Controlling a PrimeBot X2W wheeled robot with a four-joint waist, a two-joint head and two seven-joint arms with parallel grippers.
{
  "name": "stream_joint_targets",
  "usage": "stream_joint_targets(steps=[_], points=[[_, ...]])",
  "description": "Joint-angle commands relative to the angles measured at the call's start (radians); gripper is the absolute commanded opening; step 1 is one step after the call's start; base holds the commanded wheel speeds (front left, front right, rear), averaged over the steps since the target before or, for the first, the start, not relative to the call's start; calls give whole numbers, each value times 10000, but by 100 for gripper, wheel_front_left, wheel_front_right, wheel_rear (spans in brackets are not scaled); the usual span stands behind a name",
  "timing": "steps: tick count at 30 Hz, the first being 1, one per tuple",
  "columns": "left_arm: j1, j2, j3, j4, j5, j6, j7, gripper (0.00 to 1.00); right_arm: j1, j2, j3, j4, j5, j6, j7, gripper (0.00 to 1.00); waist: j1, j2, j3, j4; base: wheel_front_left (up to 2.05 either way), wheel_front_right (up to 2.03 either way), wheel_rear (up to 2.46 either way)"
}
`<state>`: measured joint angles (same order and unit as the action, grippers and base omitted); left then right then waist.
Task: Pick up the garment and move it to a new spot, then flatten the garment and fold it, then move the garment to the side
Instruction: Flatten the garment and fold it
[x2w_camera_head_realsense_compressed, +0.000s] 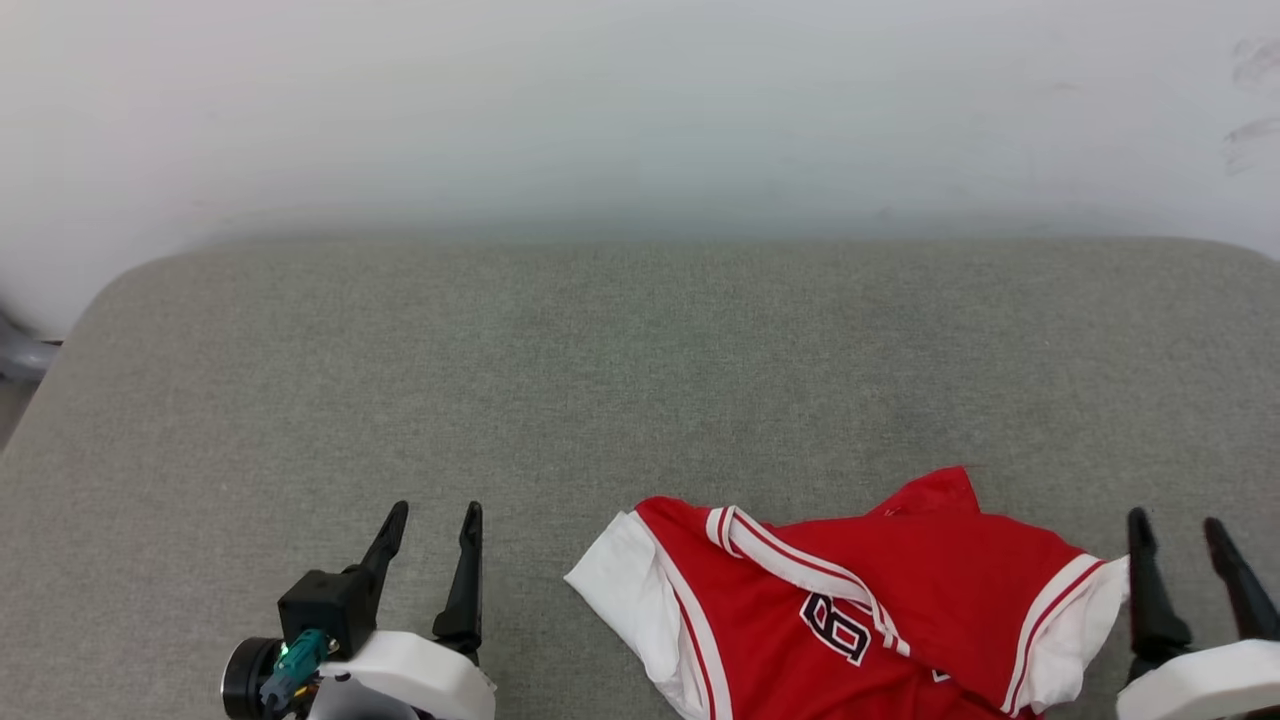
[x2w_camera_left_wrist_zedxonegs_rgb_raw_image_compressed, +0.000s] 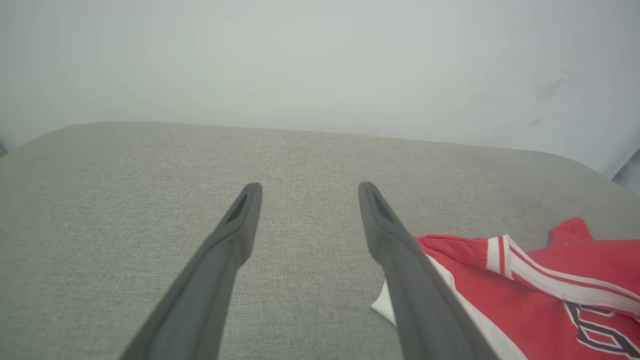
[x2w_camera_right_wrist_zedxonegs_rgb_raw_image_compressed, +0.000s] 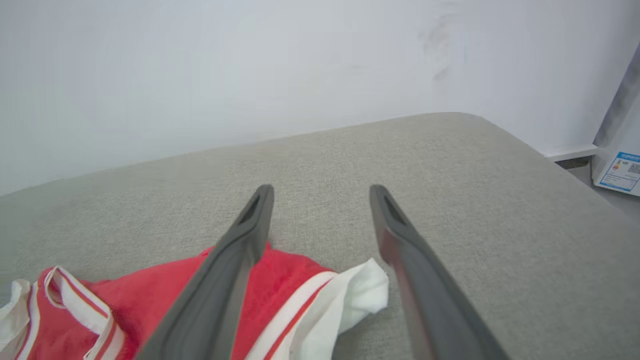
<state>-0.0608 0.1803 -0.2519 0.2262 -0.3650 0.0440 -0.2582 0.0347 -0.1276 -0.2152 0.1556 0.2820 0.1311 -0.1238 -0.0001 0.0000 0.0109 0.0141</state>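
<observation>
Closest to me in the head view are my two grippers, low in the picture on either side. The left gripper (x2w_camera_head_realsense_compressed: 435, 512) sits at the lower left with its fingers spread apart and nothing between them; in its own wrist view, the left gripper (x2w_camera_left_wrist_zedxonegs_rgb_raw_image_compressed: 308, 187) points out over bare grey cloth. The right gripper (x2w_camera_head_realsense_compressed: 1177, 522) is at the lower right, fingers also parted and gripping nothing. The garment (x2w_camera_head_realsense_compressed: 900, 580) lies between the two grippers, at the near edge of the grey fabric-covered table (x2w_camera_head_realsense_compressed: 640, 380), right of centre and cut off by the bottom of the picture. It is rumpled, not flat: red body, white sleeves out to both sides, a red-and-white striped band running across it, and a black white-outlined character facing up. Its right-hand white sleeve (x2w_camera_right_wrist_zedxonegs_rgb_raw_image_compressed: 360, 295) lies just beside my right fingers; I cannot tell whether it touches them. In the right wrist view the right gripper (x2w_camera_right_wrist_zedxonegs_rgb_raw_image_compressed: 322, 190) stands open above the garment (x2w_camera_right_wrist_zedxonegs_rgb_raw_image_compressed: 290, 270), one finger crossing in front of the red cloth. The garment (x2w_camera_left_wrist_zedxonegs_rgb_raw_image_compressed: 500, 310) is well apart from my left fingertips. Behind the table is a pale wall (x2w_camera_head_realsense_compressed: 640, 100).
</observation>
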Motion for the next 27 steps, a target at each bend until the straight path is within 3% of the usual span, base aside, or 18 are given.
stream_joint_targets(steps=[1, 13, 18, 27], points=[[146, 41, 30, -20, 1, 41, 9, 100, 156, 74, 96, -194, -131, -7, 3, 100, 1, 0, -123, -32, 0, 0, 0], [345, 252, 6, -319, 16, 325, 374, 100, 1667, 592, 1459, -2600, -855, -7, 946, 100, 1, 0, -413, -278, 0, 0, 0], [-238, 386, -475, -178, -60, 67, 1945, 100, 1901, 682, 1712, -3145, -788, -7, 1427, 100, 1, 0, -366, -399, 0, 0, 0], [-1574, 540, -1278, 655, -637, -605, 5772, 100, 1604, 727, 1887, -3579, -720, -7, 1768, 100, 1, 0, 249, -848, 0, 0, 0]])
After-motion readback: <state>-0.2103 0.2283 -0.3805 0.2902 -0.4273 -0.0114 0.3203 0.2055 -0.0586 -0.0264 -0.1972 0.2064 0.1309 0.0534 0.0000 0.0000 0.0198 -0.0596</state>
